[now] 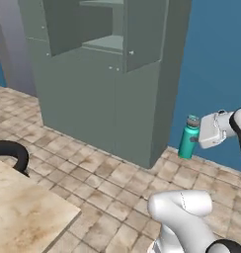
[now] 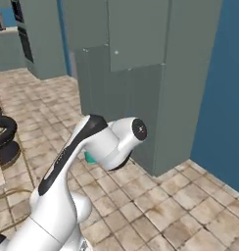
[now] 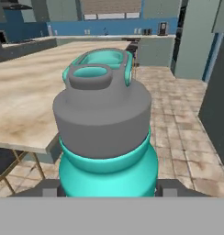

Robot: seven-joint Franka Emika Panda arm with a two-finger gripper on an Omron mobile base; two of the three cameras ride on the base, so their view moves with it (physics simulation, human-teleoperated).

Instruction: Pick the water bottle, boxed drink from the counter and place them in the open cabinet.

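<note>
The teal water bottle [image 1: 188, 141] with its grey cap hangs upright in the air, with my gripper [image 1: 195, 139] shut on its side from the right. In the hand view the water bottle [image 3: 107, 137] looms close between the dark fingertips [image 3: 49, 188]. A sliver of the bottle [image 2: 89, 158] peeks out behind my arm. The open cabinet [image 1: 100, 44] stands to the bottle's left and farther back, doors swung out, bare shelves inside. A corner of the marbled counter [image 1: 23, 212] lies at the lower left. The boxed drink is out of view.
A tiled floor [image 1: 107, 173] separates the counter from the cabinet. A blue wall [image 1: 216, 59] stands behind the bottle. A black stool [image 1: 14, 150] sits at the counter's edge. My white arm's elbow [image 1: 184, 205] fills the lower right.
</note>
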